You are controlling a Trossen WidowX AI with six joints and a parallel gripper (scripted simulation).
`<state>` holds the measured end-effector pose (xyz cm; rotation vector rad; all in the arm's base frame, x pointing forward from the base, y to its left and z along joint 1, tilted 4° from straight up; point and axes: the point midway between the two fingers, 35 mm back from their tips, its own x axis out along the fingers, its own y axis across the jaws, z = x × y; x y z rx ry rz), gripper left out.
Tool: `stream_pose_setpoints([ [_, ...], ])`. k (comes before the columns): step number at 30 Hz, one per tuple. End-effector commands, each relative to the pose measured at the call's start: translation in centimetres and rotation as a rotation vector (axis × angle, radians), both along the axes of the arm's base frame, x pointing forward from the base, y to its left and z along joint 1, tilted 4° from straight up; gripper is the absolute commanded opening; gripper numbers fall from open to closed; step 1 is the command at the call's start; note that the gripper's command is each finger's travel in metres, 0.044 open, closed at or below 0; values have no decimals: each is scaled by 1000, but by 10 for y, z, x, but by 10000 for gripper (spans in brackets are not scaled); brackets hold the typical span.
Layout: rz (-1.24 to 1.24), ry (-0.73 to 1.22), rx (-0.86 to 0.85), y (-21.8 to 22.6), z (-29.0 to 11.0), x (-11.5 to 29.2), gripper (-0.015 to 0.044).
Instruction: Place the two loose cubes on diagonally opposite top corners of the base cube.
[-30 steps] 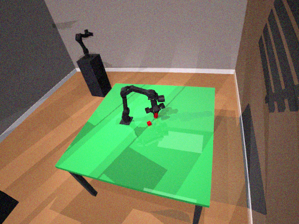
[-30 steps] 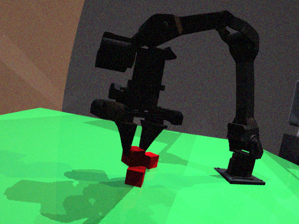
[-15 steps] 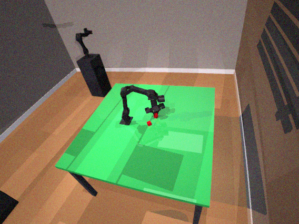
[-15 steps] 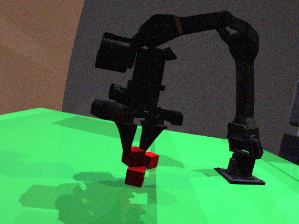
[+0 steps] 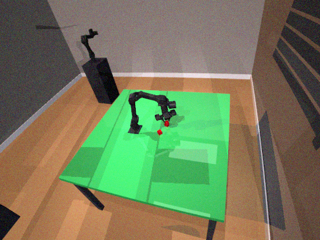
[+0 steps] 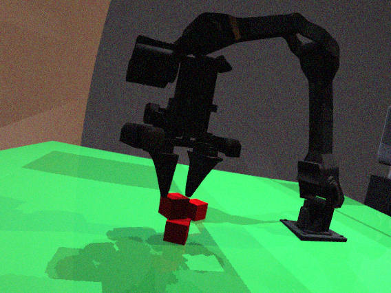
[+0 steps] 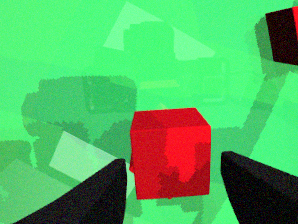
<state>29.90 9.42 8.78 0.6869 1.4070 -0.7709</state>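
Note:
Three red cubes are in view. One cube point(image 6: 177, 231) stands on the green table point(image 6: 69, 206). A second cube point(image 6: 173, 206) point(image 5: 167, 123) point(image 7: 169, 152) sits on top of it, offset toward one corner. My gripper point(image 6: 177, 194) point(image 5: 166, 120) point(image 7: 173, 165) points straight down over this upper cube, with a fingertip on either side of it. The fingers are open, and the wrist view shows a gap on each side of the cube. The third cube point(image 6: 199, 210) point(image 5: 159, 132) point(image 7: 285, 32) rests on the table just beside the stack. The lower cube is hidden in the wrist view.
The arm's base plate point(image 6: 313, 234) point(image 5: 134, 129) is bolted to the table a short way from the cubes. A dark pedestal with a second arm point(image 5: 100, 79) stands on the floor beyond the table's far left corner.

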Motion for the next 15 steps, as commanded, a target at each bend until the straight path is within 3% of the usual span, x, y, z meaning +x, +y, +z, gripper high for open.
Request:
stream_pose_setpoints([
  [1,-2,-4,1,1,8,1,205],
  [11,-2,-4,2,1,20,1,205],
  [13,14,-2,1,-5,20,-1,258],
  [15,48,1,-1,-23,30,-5,265],
])
